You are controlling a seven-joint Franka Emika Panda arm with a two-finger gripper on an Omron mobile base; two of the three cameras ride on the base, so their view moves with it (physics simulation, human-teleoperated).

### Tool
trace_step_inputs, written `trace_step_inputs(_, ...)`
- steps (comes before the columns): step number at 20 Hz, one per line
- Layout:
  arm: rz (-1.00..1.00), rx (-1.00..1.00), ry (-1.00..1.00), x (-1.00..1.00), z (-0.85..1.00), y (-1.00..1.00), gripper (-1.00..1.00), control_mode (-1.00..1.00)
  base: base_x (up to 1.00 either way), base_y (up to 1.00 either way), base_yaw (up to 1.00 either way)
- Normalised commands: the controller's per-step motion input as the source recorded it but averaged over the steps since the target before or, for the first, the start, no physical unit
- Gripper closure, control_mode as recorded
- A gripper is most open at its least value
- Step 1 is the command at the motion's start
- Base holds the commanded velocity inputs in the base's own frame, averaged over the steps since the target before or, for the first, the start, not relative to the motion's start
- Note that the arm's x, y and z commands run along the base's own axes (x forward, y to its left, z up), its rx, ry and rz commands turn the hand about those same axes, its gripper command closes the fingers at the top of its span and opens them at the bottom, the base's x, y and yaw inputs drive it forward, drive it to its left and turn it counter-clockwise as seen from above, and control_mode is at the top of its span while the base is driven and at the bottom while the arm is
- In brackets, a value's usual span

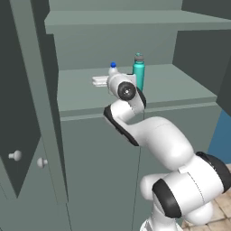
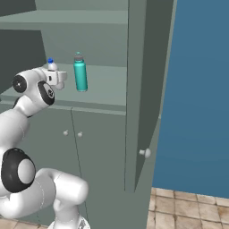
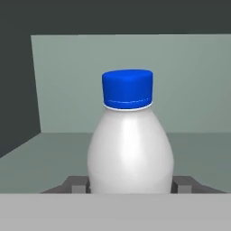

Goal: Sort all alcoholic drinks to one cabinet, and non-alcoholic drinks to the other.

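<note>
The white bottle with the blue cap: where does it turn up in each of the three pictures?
Left base view: the white bottle peeks above the robot's wrist on the cabinet shelf, just left of the teal bottle.
Right base view: upper left, behind the hand, again left of the teal bottle.
Hand view: dead centre, upright, between the jaws.
Shared landmark: the teal bottle in both base views.
</note>
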Motion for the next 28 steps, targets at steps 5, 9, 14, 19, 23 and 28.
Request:
trace_step_inputs(5, 0.0, 0.04, 0.01, 0.0, -0.25, 0.0, -1.0, -1.0, 0.0, 0.0, 0.0)
trace_step_inputs(9, 0.0, 0.08, 0.0, 0.0, -0.2, -0.09, -1.0, -1.0, 0.0, 0.0, 0.0)
trace_step_inputs(14, 0.0, 0.08, 0.0, 0.0, -0.08, -0.09, -1.0, -1.0, 0.0, 0.0, 0.0)
trace_step_inputs(19, 0.02, 0.04, 0.0, 0.0, 0.0, 0.0, -1.0, -1.0, 0.0, 0.0, 0.0)
trace_step_inputs(23, 0.02, 0.02, 0.0, -0.01, 0.0, 0.0, -1.0, -1.0, 0.0, 0.0, 0.0)
trace_step_inputs(28, 0.01, 0.0, 0.0, -0.05, 0.0, 0.0, -1.0, -1.0, 0.0, 0.0, 0.0)
